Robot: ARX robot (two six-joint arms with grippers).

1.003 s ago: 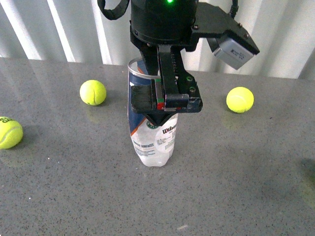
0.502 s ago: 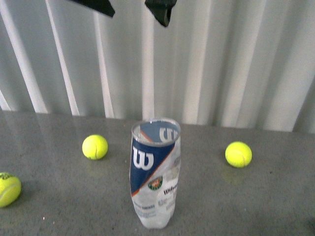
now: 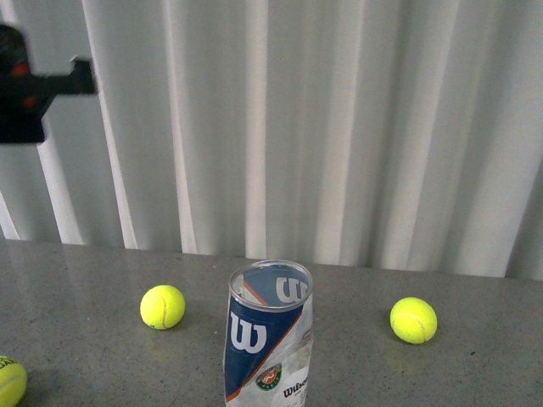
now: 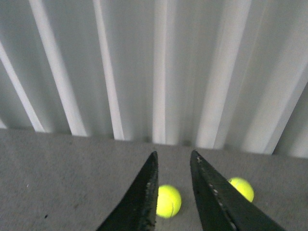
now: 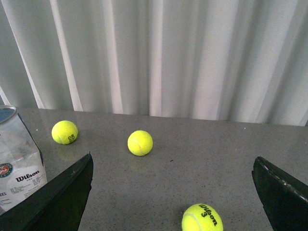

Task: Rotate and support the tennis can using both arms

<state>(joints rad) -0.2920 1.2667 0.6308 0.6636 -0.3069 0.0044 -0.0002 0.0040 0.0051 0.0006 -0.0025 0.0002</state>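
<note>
The can (image 3: 268, 335) stands upright on the grey table (image 3: 85, 271), open end up, near the front edge of the front view, between two balls: one (image 3: 162, 306) off to its left and one (image 3: 413, 320) off to its right, both well apart from it. A third ball (image 3: 10, 381) is cut by the left edge. The can is touched by nothing and supported by nothing.

The left gripper (image 4: 173, 192) is seen in its wrist view with the fingers nearly together, only a narrow gap left between the tips, and nothing is held. A dark part of an arm (image 3: 34, 85) is seen high at the left of the front view, well above the table. The right gripper (image 5: 173, 192) is spread wide, its fingers at the two lower corners of the wrist view, and it is empty; the can (image 5: 19, 154) is seen beside one finger.

Several risks are judged from this. The can is tall, light and empty, so it could be tipped by a glancing contact from either finger on the approach, and once down it would roll. The left gripper would have to be opened before it is brought in; as it stands, the can would be pushed rather than straddled. The clear wall could be dented by a hard squeeze. A ball could be nudged by a low sweep.
</note>
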